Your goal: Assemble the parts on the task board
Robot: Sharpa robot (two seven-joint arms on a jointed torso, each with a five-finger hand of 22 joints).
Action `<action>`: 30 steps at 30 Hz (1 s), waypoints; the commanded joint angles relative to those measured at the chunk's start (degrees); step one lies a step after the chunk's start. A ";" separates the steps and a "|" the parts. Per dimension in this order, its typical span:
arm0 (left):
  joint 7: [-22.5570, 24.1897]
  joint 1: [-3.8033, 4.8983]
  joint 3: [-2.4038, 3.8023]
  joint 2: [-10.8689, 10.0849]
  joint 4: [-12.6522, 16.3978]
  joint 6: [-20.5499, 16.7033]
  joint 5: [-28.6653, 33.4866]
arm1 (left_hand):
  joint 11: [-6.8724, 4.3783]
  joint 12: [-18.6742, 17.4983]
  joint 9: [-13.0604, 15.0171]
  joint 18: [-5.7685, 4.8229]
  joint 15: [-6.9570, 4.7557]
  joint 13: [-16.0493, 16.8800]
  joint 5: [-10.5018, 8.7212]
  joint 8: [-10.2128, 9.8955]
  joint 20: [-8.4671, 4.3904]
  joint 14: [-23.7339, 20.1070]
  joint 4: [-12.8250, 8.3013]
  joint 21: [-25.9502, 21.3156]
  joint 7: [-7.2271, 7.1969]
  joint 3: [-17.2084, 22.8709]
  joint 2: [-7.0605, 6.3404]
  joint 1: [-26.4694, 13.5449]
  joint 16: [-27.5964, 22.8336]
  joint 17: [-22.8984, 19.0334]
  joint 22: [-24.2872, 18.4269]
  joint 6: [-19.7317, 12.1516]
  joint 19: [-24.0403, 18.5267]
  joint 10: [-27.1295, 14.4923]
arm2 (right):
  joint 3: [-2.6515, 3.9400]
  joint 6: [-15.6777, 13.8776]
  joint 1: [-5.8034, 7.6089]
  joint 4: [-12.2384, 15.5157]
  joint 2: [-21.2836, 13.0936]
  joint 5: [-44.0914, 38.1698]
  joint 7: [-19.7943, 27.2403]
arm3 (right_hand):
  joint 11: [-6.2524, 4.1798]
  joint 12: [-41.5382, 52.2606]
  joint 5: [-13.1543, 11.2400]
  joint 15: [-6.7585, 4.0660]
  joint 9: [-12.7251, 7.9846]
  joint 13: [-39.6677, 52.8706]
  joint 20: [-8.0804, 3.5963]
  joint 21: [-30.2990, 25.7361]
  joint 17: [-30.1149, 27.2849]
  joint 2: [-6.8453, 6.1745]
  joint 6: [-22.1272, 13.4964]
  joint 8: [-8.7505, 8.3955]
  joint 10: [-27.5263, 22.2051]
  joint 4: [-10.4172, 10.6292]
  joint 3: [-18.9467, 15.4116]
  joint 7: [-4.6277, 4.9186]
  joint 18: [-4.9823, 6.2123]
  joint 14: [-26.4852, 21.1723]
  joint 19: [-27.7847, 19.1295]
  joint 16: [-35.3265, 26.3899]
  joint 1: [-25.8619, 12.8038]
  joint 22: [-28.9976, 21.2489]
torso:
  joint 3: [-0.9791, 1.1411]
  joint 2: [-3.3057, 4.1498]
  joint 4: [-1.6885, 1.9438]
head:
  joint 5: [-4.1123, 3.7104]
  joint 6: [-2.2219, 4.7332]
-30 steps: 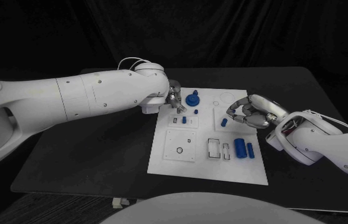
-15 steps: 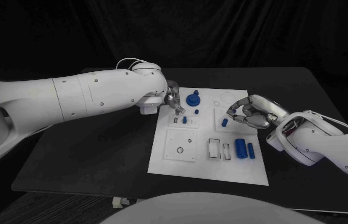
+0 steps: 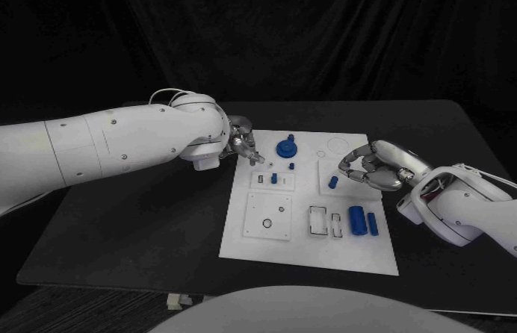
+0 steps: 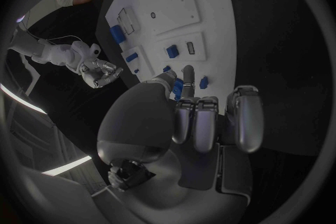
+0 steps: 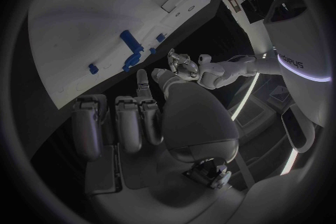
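- The board point(image 3: 312, 247) lies flat in the middle of my black desk point(image 3: 140, 228), its long side running away from me.
- My left hand point(image 3: 241, 145) hangs over the board's far left edge, beside the low, round blue disc point(image 3: 285, 148) that lies flat near the far end. Its fingers are curled in side by side, and I see nothing between them.
- In the left wrist view those fingers point(image 4: 198, 122) lie folded against the palm, with the board point(image 4: 210, 5) beyond them.
- My right hand point(image 3: 372, 167) sits at the board's right edge, about halfway along it, fingers bent round toward the palm. I cannot tell whether they pinch anything.
- Just off its fingertips a small blue part point(image 3: 333, 181) lies on the board.
- Between the two hands a little blue peg point(image 3: 273, 178) stands in the left block, and another tiny blue piece point(image 3: 290, 166) sits close beside it.
- Nearer to me, on the right side, a fat blue cylinder point(image 3: 356, 220) and a thinner blue bar point(image 3: 373, 224) lie side by side, next to an open rectangular slot point(image 3: 319, 221).
- On the near left a square plate point(image 3: 268, 215) bears a dark ring and a small hole.
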 commanded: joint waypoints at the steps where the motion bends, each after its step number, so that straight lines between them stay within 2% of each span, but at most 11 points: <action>1: 2.28 0.25 0.07 0.42 -2.01 -0.47 0.60 | -0.93 0.20 2.22 -0.23 -0.70 15.10 -0.20 2.80 -0.25 5.95 0.49 0.18 -0.80 -2.13 0.63 -3.17 0.15 15.10 11.99 0.77 2.55 6.06 | 0.02 -0.44 -0.12 -0.23 0.18 -0.05 0.22 | 0.29 0.15 -0.23 0.28 0.06 15.09 0.41 -0.18 15.09 -0.02 0.45 0.21 6.06 0.28 0.02 0.00 -0.61 6.16 5.18 0.14 -0.31 14.68 | 0.00 -0.03 -0.01 | -0.07 0.00; 5: 3.21 0.33 0.08 1.68 -5.86 0.45 0.60 | -1.56 0.20 8.37 -0.23 -1.16 15.10 -1.10 8.96 -0.86 5.95 0.45 0.24 -1.51 -4.80 1.49 -5.31 0.15 15.10 12.00 -0.95 2.52 6.06 | 0.02 -0.17 -0.12 -0.51 0.48 -0.05 0.31 | 0.28 0.15 -0.22 0.28 0.06 15.09 0.41 -0.19 15.09 -0.02 0.45 0.22 6.06 0.27 0.03 -0.01 -0.60 6.16 5.16 0.14 -0.29 14.68 | 0.00 0.01 0.02 | -0.16 0.00; 7: 3.76 0.36 0.08 2.50 -7.84 1.29 0.60 | -1.68 0.20 9.85 -0.24 -1.25 15.10 -1.14 10.33 -0.95 5.95 0.47 0.27 -1.63 -5.23 1.71 -5.38 0.15 15.10 12.00 -1.52 2.52 6.06 | 0.02 -0.08 -0.12 -0.61 0.62 -0.05 0.39 | 0.28 0.15 -0.23 0.27 0.06 15.09 0.41 -0.14 15.09 -0.02 0.46 0.22 6.06 0.27 0.03 -0.01 -0.62 6.16 5.21 0.14 -0.29 14.70 | 0.00 0.02 0.07 | -0.20 0.00; 13: 4.67 0.39 0.09 4.81 -12.41 4.38 0.60 | -1.47 0.20 9.53 -0.21 -1.16 15.10 -1.80 9.43 -0.92 5.95 0.57 0.11 -1.27 -5.66 2.18 -5.86 0.15 15.10 11.96 -2.97 2.45 6.06 | 0.03 0.02 -0.12 -0.83 0.97 -0.05 0.57 | 0.26 0.15 -1.52 0.24 0.03 15.09 0.38 0.06 15.09 0.07 0.47 0.19 6.06 1.10 -0.25 -0.01 -0.70 6.16 5.37 0.14 -0.94 14.80 | 0.01 0.10 0.05 | -0.24 0.00; 17: 4.76 0.38 0.09 6.67 -15.48 6.73 0.60 | -1.11 0.20 7.56 -0.25 -0.85 15.10 -3.25 7.37 -0.67 5.95 0.58 0.24 -0.89 -6.60 2.84 -7.23 0.15 15.10 11.99 -2.55 2.46 6.06 | 0.03 0.18 -0.12 -1.15 1.37 -0.05 0.63 | 0.22 0.15 -2.55 0.20 0.03 15.09 0.34 0.43 15.09 0.16 0.51 0.19 6.06 1.51 -0.38 -0.06 -0.83 6.16 5.67 0.14 -1.15 14.97 | 0.00 0.17 -0.07 | 0.01 0.00; 23: 4.78 0.35 0.09 8.54 -18.35 8.57 0.60 | -1.19 0.20 6.61 -0.24 -0.86 15.10 -4.26 6.67 -0.62 5.95 0.35 0.26 -1.05 -7.29 2.54 -7.21 0.15 15.10 11.99 -1.12 2.45 6.06 | 0.03 0.07 -0.12 -1.22 1.60 -0.05 0.77 | 0.12 0.15 -3.68 0.11 0.05 15.09 0.27 0.67 15.09 0.29 0.69 0.27 6.06 2.02 -0.58 -0.16 -0.91 6.16 5.86 0.14 -1.35 15.08 | 0.03 0.24 -0.08 | 0.09 0.00; 30: 5.15 0.29 0.08 10.08 -21.30 9.60 0.60 | -1.18 0.20 6.10 -0.22 -0.85 15.10 -4.30 6.04 -0.61 5.95 0.07 0.20 -1.05 -7.36 2.22 -6.02 0.15 15.10 11.98 -0.93 2.40 6.06 | 0.03 0.32 -0.12 -1.34 1.72 -0.05 0.73 | 0.10 0.15 -3.85 0.09 0.05 15.09 0.25 0.67 15.09 0.31 0.71 0.27 6.06 2.09 -0.60 -0.19 -0.91 6.16 5.86 0.14 -1.35 15.08 | 0.02 0.28 -0.10 | 0.26 0.00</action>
